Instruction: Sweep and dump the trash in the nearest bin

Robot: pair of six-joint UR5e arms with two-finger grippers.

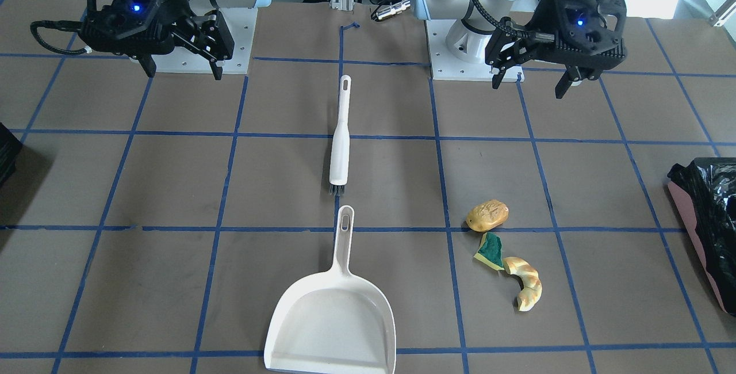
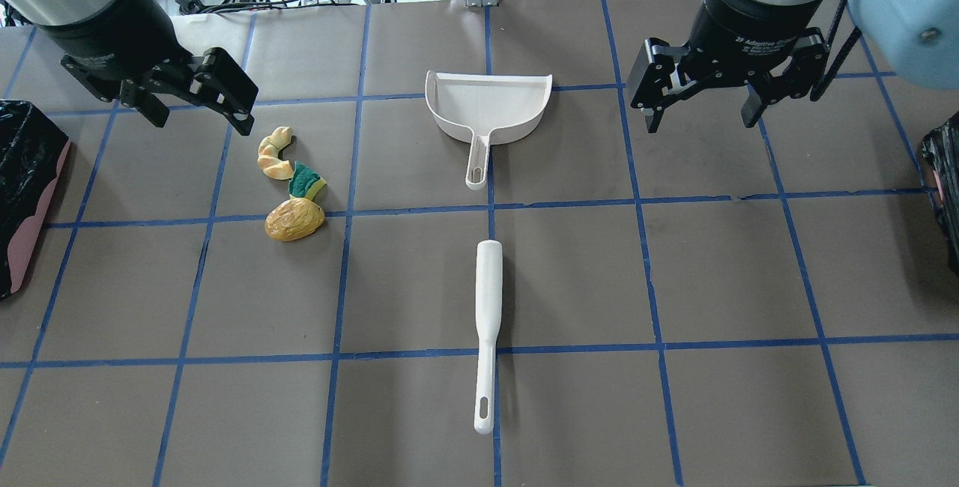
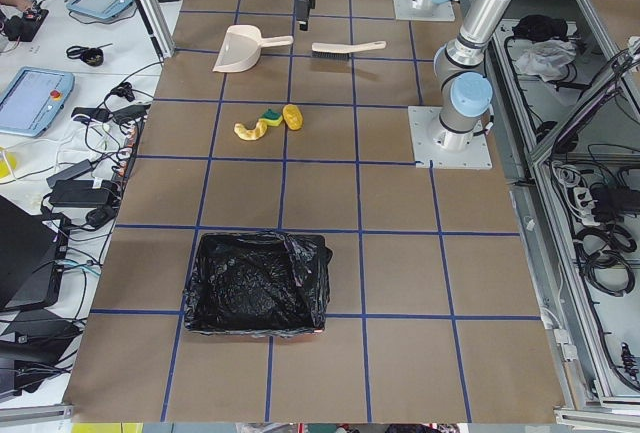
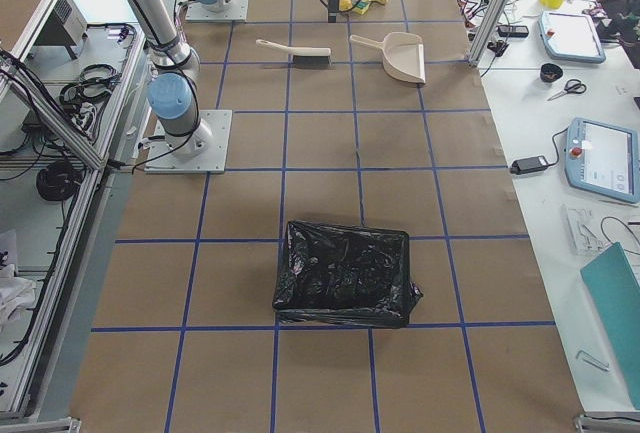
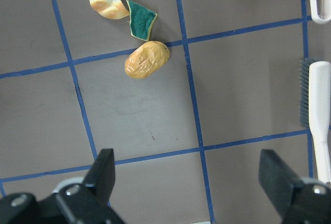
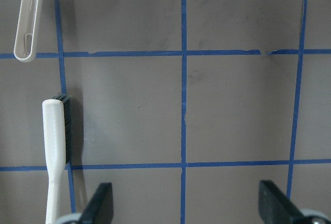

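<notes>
Nearest the robot, both arms are hovering above the surface [image 2: 719, 277] with nothing in hand. The left gripper [image 2: 201, 118] is showing its jaws spread wide and empty; the right gripper [image 2: 700, 121] is doing likewise. Judgement: spread like this, either one is ready to drop onto a tool handle.

The brush [image 2: 488, 300] is lying flat on the centre line, hole end toward the robot and bristles pointing away, so its handle is offering the easy grasp. Just past the bristles, across a small gap, the dustpan [image 2: 487, 109] is sitting with its handle toward the robot and its mouth facing away.

The trash is lying on the robot's left, level with the dustpan's handle. The potato-like lump [image 2: 294, 220] is nearest, the sponge scrap [image 2: 307, 183] just beside it, and the croissant piece [image 2: 274, 153] beyond, touching or nearly so. Being clustered, they are looking sweepable together.

Out at the left end, well apart from the trash, the bin [image 2: 39, 226] is sitting. It is reading as the nearest, since the second lined container [image 2: 945, 195] is lying across the whole surface.
</notes>
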